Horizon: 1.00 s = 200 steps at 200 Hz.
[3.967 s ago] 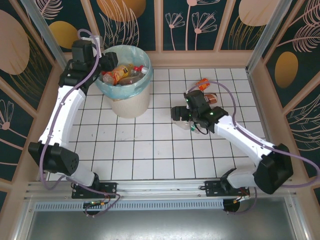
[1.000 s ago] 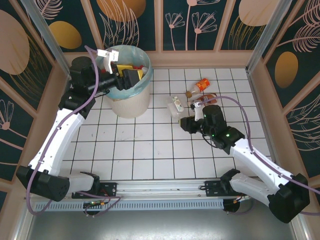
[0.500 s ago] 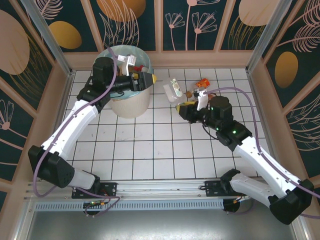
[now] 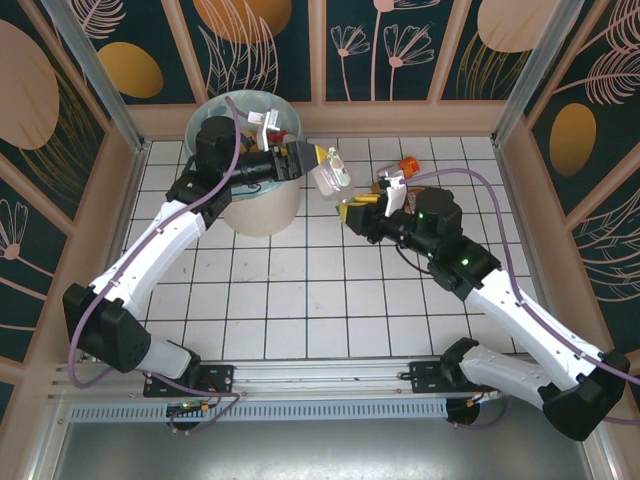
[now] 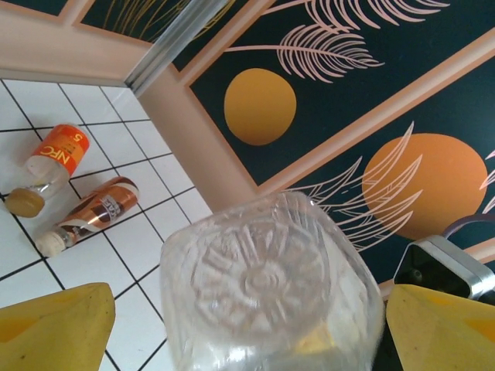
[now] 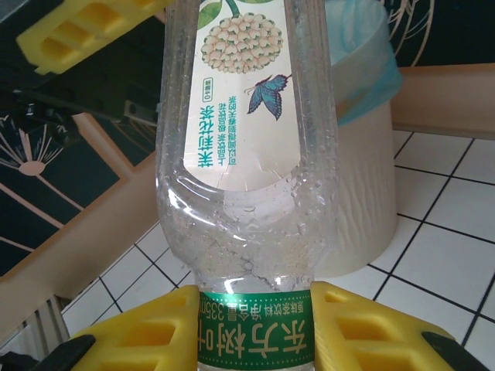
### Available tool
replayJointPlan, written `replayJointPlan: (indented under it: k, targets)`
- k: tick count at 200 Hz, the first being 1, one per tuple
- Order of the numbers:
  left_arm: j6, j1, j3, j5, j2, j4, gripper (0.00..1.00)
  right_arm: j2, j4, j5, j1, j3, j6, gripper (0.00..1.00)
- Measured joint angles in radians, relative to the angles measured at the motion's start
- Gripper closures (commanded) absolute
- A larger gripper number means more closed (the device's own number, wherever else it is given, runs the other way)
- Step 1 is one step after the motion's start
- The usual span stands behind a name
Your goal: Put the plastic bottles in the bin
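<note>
The tiled table is seen from above, with both arm bases at its near edge. Above the middle of the table, the right gripper is closed on the neck of a clear bottle. In the right wrist view its yellow fingers are pressed on either side of the green neck label. The bottle is held in the air, clear of the table, just to the right of the bin. Its neck is turned toward the right gripper and its base toward the left gripper. The jaws of the left gripper are spread wide on either side of the base. In the left wrist view a gap is visible between one yellow finger and the moulded base, so the bottle is not clamped by that gripper. The bin, cream-walled and lined with a blue-green bag, stands at the far left of the table, and its opening is partly covered by the left arm. Farther right, near the back wall, an orange-labelled bottle and a brown bottle lie on their sides close together on the tiles.
</note>
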State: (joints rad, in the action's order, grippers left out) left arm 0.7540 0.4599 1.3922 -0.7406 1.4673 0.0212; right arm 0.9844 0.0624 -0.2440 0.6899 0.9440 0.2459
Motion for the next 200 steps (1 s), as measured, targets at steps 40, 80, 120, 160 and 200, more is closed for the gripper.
replayJointPlan:
  k: [40,80,120,160,200]
  targets:
    - [0.018,0.021,0.000,-0.005,0.015,-0.014,0.17,0.016,-0.018,0.010,0.044,0.004,-0.003,0.74]
    - [0.032,0.025,0.003,-0.003,0.016,-0.006,0.46,0.023,-0.017,0.041,0.074,0.005,-0.016,0.49]
    - [-0.001,0.027,0.070,0.102,0.016,0.063,0.48,0.003,-0.019,0.131,0.080,0.005,-0.005,0.16]
    - [-0.156,0.025,0.352,0.399,0.027,0.220,0.48,-0.071,-0.023,0.239,0.081,0.005,-0.003,0.14]
    - [-0.320,-0.077,0.681,0.679,0.114,0.298,0.49,-0.116,-0.017,0.312,0.080,0.005,-0.002,0.14]
